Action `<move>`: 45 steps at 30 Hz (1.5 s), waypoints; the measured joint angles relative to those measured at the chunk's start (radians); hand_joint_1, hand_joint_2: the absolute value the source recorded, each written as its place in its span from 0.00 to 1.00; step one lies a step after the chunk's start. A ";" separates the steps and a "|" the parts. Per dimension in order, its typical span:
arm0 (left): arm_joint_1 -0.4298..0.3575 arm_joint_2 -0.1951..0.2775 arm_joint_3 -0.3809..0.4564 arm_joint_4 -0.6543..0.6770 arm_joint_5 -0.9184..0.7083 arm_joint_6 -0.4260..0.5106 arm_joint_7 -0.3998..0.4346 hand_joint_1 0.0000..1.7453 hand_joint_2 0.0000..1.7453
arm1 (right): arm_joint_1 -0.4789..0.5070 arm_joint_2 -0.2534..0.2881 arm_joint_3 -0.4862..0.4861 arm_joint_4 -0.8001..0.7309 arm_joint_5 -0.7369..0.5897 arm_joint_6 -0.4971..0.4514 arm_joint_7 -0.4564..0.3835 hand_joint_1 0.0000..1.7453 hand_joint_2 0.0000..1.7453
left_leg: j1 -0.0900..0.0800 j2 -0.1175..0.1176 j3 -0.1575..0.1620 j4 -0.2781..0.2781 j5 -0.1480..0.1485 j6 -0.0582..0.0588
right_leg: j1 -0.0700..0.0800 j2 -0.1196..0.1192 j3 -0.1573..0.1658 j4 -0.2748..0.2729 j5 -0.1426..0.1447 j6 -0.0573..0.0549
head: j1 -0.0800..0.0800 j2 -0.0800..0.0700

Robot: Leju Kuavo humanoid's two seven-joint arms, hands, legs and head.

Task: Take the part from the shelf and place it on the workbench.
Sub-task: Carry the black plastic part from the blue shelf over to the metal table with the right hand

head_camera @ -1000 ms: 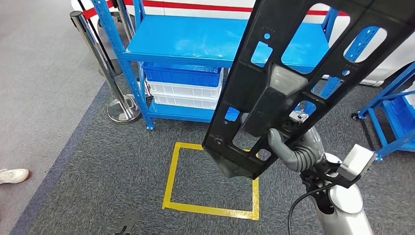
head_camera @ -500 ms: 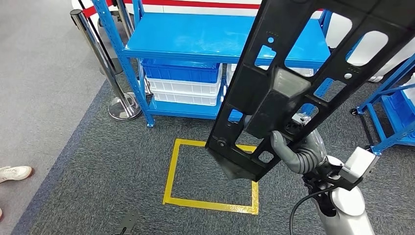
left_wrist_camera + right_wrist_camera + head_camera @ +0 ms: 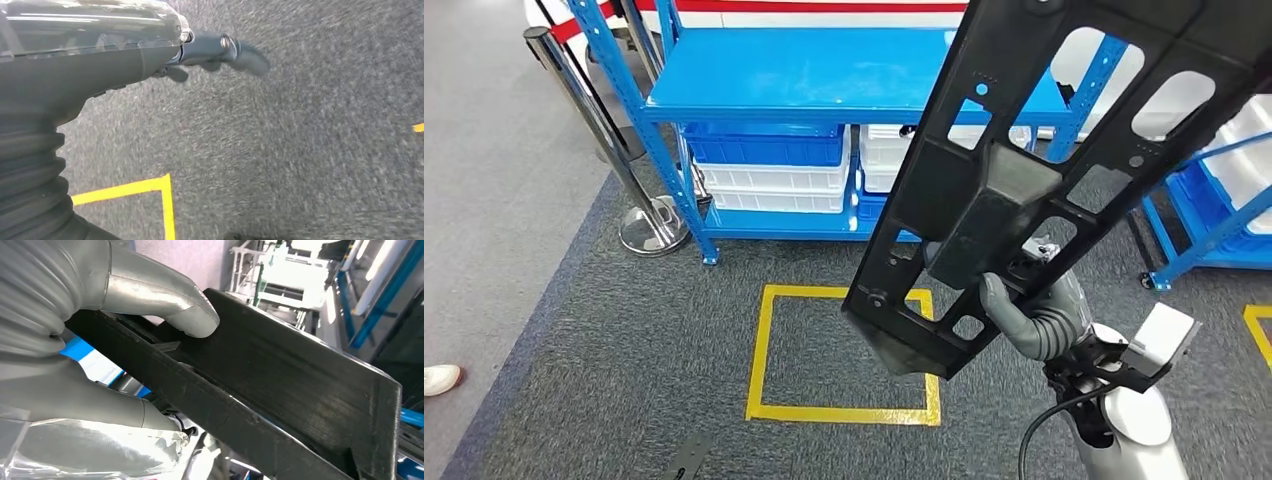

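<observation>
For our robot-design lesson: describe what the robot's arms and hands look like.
The right arm is silver, with a black cable and a white box at the wrist. The right hand has a grey ribbed cover and thick grey thumb. The left hand has dark fingers under clear wrap.

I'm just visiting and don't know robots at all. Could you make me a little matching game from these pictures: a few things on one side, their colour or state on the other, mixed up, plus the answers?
Things:
1. black part
2. left hand
3. tape square
4. shelf

Colour or state:
A. yellow, stuck flat on the grey carpet
B. blue, with blue and white bins stacked underneath
C. gripped by the right hand, raised at a slant
D. holds nothing, hanging over the carpet

Pairs: 1-C, 2-D, 3-A, 4-B
</observation>
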 joint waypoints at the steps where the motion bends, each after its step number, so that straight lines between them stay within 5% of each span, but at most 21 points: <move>1: 0.000 -0.001 0.000 0.000 0.001 0.001 -0.001 0.00 1.00 | 0.006 -0.003 -0.006 -0.004 0.003 0.001 -0.002 1.00 1.00 | 0.002 0.011 0.002 -0.006 0.004 0.006 | 0.001 -0.010 -0.006 0.009 -0.008 0.006 | 0.000 0.000; 3: 0.001 -0.002 0.001 0.000 0.004 0.003 -0.002 0.00 1.00 | 0.016 -0.009 -0.017 -0.016 0.012 0.003 -0.007 1.00 1.00 | 0.007 0.034 0.005 -0.018 0.012 0.016 | 0.004 -0.048 -0.038 0.075 -0.052 0.015 | 0.001 0.000; 5: 0.003 -0.002 0.001 0.000 0.006 0.005 -0.001 0.00 1.00 | 0.031 -0.012 -0.025 -0.031 0.023 0.005 -0.010 1.00 1.00 | 0.005 0.055 0.003 -0.018 0.013 0.019 | 0.002 -0.070 -0.098 0.199 -0.111 0.022 | 0.001 0.000; 7: 0.005 -0.003 0.001 0.000 0.008 0.007 0.001 0.00 1.00 | 0.057 -0.016 -0.036 -0.050 0.035 0.009 -0.012 1.00 1.00 | 0.004 0.076 0.002 -0.016 0.012 0.019 | 0.000 -0.077 -0.129 0.266 -0.123 0.027 | 0.001 0.000; 8: 0.005 -0.003 0.001 0.000 0.009 0.008 0.002 0.00 1.00 | 0.069 -0.019 -0.043 -0.061 0.040 0.012 -0.012 1.00 1.00 | 0.004 0.086 0.002 -0.015 0.011 0.018 | -0.002 -0.081 -0.117 0.245 -0.103 0.028 | 0.001 0.000; 11: 0.006 -0.005 0.001 0.000 0.014 0.011 0.003 0.00 1.00 | 0.101 -0.029 -0.069 -0.109 0.043 0.030 -0.017 1.00 1.00 | 0.001 0.110 0.003 -0.006 0.002 0.008 | 0.002 -0.126 -0.014 0.051 -0.023 0.019 | 0.001 0.000; 13: 0.007 -0.004 0.001 0.000 0.018 0.011 0.000 0.00 1.00 | 0.124 -0.033 -0.086 -0.139 0.040 0.043 -0.022 1.00 1.00 | -0.003 0.122 0.004 -0.002 -0.004 -0.003 | 0.009 -0.142 0.013 -0.003 -0.014 0.007 | 0.001 0.000; 15: 0.009 -0.004 0.002 0.000 0.020 0.011 -0.001 0.00 1.00 | 0.145 -0.037 -0.100 -0.160 0.038 0.050 -0.025 1.00 1.00 | -0.005 0.137 0.008 -0.004 -0.007 -0.013 | 0.011 -0.122 0.010 -0.003 -0.010 -0.005 | 0.001 0.000; 17: 0.010 -0.004 0.002 0.000 0.020 0.011 -0.002 0.00 1.00 | 0.158 -0.040 -0.110 -0.178 0.038 0.052 -0.025 1.00 1.00 | -0.001 0.123 0.001 0.021 -0.032 -0.023 | 0.006 -0.104 0.009 -0.008 -0.004 -0.019 | 0.000 0.000; 20: 0.012 -0.003 0.002 0.000 0.021 0.011 -0.002 0.00 1.00 | 0.168 -0.042 -0.118 -0.192 0.037 0.058 -0.026 1.00 1.00 | 0.002 0.069 -0.071 0.193 -0.130 -0.030 | 0.003 -0.076 0.006 -0.010 0.001 -0.031 | 0.000 0.000; 22: 0.016 -0.003 0.002 0.000 0.022 0.011 -0.002 0.00 1.00 | 0.183 -0.042 -0.122 -0.198 0.037 0.068 -0.026 1.00 1.00 | 0.002 0.060 -0.111 0.284 -0.155 -0.030 | 0.005 -0.052 0.004 -0.009 0.002 -0.033 | 0.000 0.000; 24: 0.019 -0.002 0.002 0.000 0.024 0.011 -0.004 0.00 1.00 | 0.198 -0.042 -0.130 -0.210 0.037 0.079 -0.026 1.00 1.00 | 0.001 0.053 -0.086 0.229 -0.106 -0.025 | 0.006 -0.028 0.004 -0.005 0.002 -0.032 | 0.000 0.000; 27: 0.020 0.002 0.002 0.000 0.025 0.011 -0.008 0.00 1.00 | 0.212 -0.042 -0.140 -0.230 0.041 0.089 -0.026 1.00 1.00 | 0.003 -0.006 -0.001 0.043 -0.025 -0.011 | 0.006 0.005 -0.001 0.002 0.004 -0.024 | 0.000 0.000; 29: 0.021 0.003 0.002 0.000 0.025 0.010 -0.010 0.00 1.00 | 0.230 -0.042 -0.146 -0.244 0.053 0.094 -0.028 1.00 1.00 | 0.001 -0.018 0.014 0.007 -0.023 -0.006 | 0.004 0.024 -0.008 0.001 0.010 -0.009 | 0.000 0.000; 31: 0.020 0.002 0.003 0.000 0.024 0.010 -0.011 0.00 1.00 | 0.260 -0.041 -0.152 -0.261 0.071 0.097 -0.035 1.00 1.00 | 0.003 -0.001 0.017 -0.002 -0.017 0.004 | 0.002 0.033 -0.012 -0.002 0.014 0.005 | 0.000 0.000; 35: 0.022 0.002 0.004 0.000 0.025 0.011 -0.011 0.00 1.00 | 0.287 -0.041 -0.165 -0.280 0.092 0.104 -0.052 1.00 1.00 | 0.006 0.040 0.020 -0.019 -0.004 0.024 | 0.008 -0.062 -0.059 0.094 -0.056 0.015 | 0.001 0.000; 40: 0.025 0.002 0.004 0.000 0.028 0.014 -0.011 0.00 1.00 | 0.301 -0.039 -0.165 -0.282 0.102 0.110 -0.058 1.00 1.00 | 0.004 0.065 0.019 -0.019 -0.005 0.024 | 0.004 -0.074 -0.097 0.181 -0.092 0.020 | 0.001 0.000; 42: 0.028 0.001 0.005 0.000 0.032 0.015 -0.015 0.00 1.00 | 0.321 -0.034 -0.167 -0.287 0.117 0.118 -0.064 1.00 1.00 | 0.001 0.106 0.022 -0.016 -0.011 0.018 | 0.003 -0.115 -0.051 0.122 -0.062 0.019 | 0.001 0.000; 44: 0.029 0.001 0.006 0.000 0.034 0.013 -0.020 0.00 1.00 | 0.333 -0.029 -0.168 -0.294 0.126 0.122 -0.069 1.00 1.00 | -0.005 0.138 0.027 -0.013 -0.018 0.006 | 0.009 -0.151 0.020 0.000 -0.018 0.007 | 0.000 0.000; 45: 0.029 0.001 0.006 0.000 0.034 0.012 -0.022 0.00 1.00 | 0.337 -0.028 -0.169 -0.297 0.127 0.123 -0.071 1.00 1.00 | -0.007 0.146 0.029 -0.013 -0.021 0.001 | 0.014 -0.153 0.024 -0.011 -0.020 0.001 | 0.000 0.000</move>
